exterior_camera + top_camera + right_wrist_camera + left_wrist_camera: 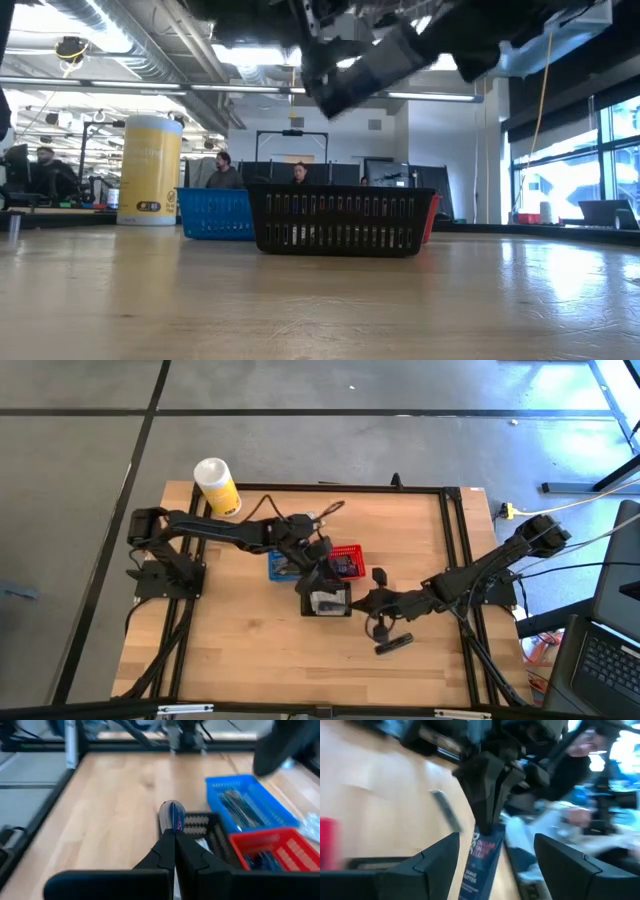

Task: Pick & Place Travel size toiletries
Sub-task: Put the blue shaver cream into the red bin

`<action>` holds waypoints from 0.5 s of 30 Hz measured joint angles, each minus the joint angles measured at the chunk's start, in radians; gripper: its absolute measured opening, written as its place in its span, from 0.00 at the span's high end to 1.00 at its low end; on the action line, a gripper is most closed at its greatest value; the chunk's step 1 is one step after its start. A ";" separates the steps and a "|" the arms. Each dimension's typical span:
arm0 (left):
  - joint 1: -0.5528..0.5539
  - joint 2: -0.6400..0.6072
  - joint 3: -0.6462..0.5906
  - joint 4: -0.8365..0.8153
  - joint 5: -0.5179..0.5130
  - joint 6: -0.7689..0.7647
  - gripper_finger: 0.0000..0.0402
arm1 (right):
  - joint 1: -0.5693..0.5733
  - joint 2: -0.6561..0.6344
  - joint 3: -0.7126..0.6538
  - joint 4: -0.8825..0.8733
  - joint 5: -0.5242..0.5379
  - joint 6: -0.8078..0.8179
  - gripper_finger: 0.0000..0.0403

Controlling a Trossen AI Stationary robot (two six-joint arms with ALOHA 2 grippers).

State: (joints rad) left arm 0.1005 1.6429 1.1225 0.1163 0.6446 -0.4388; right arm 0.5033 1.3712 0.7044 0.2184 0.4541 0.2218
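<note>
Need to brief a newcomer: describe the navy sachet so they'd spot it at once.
Look to the middle of the table, where the black basket stands. At its edge the right gripper, jaws shut, pinches the navy sachet with white lettering. No other toiletry is off the table.

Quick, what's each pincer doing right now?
Left pincer: open, holding nothing.
Right pincer: shut on a dark navy sachet, near the black basket.

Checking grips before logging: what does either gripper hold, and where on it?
The right gripper pinches a dark navy sachet by its top edge; the left gripper is open, holding nothing.
</note>
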 joint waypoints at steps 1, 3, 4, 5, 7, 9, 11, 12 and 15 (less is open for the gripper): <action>0.000 -0.022 0.000 -0.034 -0.054 0.028 0.37 | -0.012 0.000 0.000 -0.017 0.003 0.017 1.00; -0.010 -0.067 0.000 -0.103 -0.170 0.071 0.37 | -0.042 0.000 0.000 -0.037 0.003 0.052 1.00; -0.017 -0.086 0.000 -0.117 -0.248 0.089 0.37 | -0.059 0.000 0.000 -0.040 0.001 0.069 1.00; -0.024 -0.106 0.000 -0.142 -0.319 0.102 0.37 | -0.075 0.000 0.000 -0.047 0.001 0.085 1.00; -0.042 -0.143 0.000 -0.174 -0.458 0.121 0.37 | -0.110 0.000 0.000 -0.055 -0.002 0.110 1.00; -0.061 -0.176 0.000 -0.198 -0.574 0.140 0.37 | -0.148 0.000 0.000 -0.046 -0.024 0.116 1.00; -0.083 -0.208 -0.001 -0.229 -0.674 0.161 0.37 | -0.189 0.000 0.000 -0.043 -0.060 0.134 1.00; -0.096 -0.222 0.000 -0.237 -0.720 0.171 0.37 | -0.209 0.000 0.000 -0.043 -0.077 0.141 1.00; -0.143 -0.264 -0.001 -0.282 -0.878 0.198 0.37 | -0.264 0.000 0.000 -0.045 -0.119 0.169 1.00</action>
State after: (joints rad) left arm -0.0421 1.3785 1.1213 -0.1655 -0.2330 -0.2404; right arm 0.2394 1.3712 0.7044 0.1733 0.3353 0.3904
